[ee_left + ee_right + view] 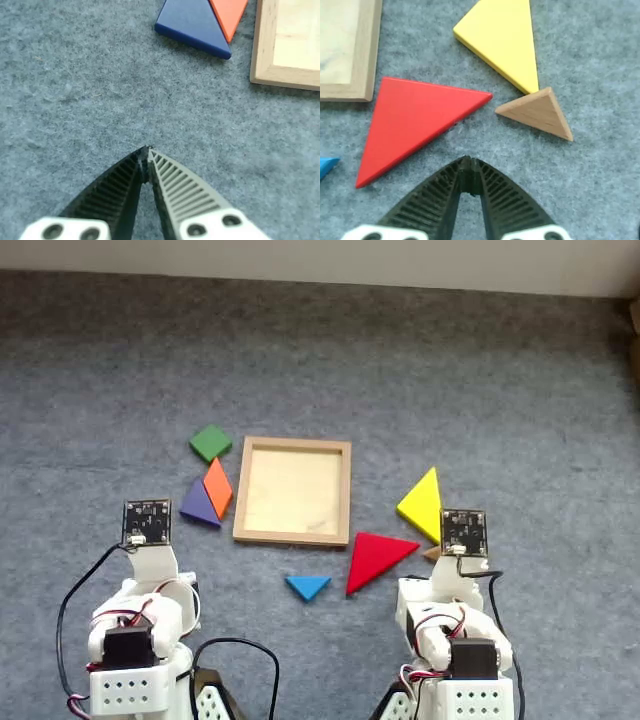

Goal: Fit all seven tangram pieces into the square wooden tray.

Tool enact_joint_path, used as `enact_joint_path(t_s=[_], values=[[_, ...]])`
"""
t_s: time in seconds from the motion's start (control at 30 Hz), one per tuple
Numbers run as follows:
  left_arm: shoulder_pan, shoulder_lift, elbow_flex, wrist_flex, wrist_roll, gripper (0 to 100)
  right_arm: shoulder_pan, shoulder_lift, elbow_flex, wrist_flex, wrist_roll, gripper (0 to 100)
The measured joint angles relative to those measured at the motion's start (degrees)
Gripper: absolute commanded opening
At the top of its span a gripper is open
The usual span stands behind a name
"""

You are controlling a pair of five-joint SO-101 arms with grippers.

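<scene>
In the high view the square wooden tray [241, 490] lies empty on the carpet [320, 360], with a green square [210, 443], orange parallelogram [217, 487] and dark blue triangle [199, 505] on the left arm's side; yellow triangle [424, 503], red triangle [375, 556] and small blue triangle [307, 586] lie loose elsewhere around it; in the left wrist view the left gripper [145, 152] hangs over bare carpet, tips pressed together, empty; in the right wrist view the right gripper [468, 162] is likewise closed and empty, near the red triangle, with a plain wood triangle [537, 111] just beside the yellow one; the pieces look flat, stiff, light and probably slippery, so they are best pinched across opposite side edges.
</scene>
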State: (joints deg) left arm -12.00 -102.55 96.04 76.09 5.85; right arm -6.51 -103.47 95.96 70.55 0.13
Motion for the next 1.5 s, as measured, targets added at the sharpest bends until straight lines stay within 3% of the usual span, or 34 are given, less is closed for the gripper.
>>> enact_joint_path(t_s=[0.17,0.33,0.47,0.63,0.9,1.1,1.2,1.5], values=[[0.0,0.0,0.0,0.0,0.0,1,9.1,0.0,0.0,0.0,0.0,0.9],[0.0,0.0,0.0,0.0,0.0,1,9.8,0.0,-2.5,-0.9,0.6,1.0],[0.0,0.0,0.0,0.0,0.0,1,9.7,0.0,-5.2,-2.8,9.0,1.0],[0.0,0.0,0.0,0.0,0.0,1,9.6,0.8,-14.3,-1.8,10.3,2.8],[0.0,0.0,0.0,0.0,0.0,1,6.2,24.1,-34.5,0.7,10.3,4.3],[0.0,0.0,0.0,0.0,0.0,1,3.1,47.2,-47.2,0.7,10.2,24.5],[0.0,0.0,0.0,0.0,0.0,1,1.6,56.4,-51.0,0.7,6.7,32.5],[0.0,0.0,0.0,0.0,0.0,1,-4.5,74.8,-56.7,-3.3,2.8,33.9]])
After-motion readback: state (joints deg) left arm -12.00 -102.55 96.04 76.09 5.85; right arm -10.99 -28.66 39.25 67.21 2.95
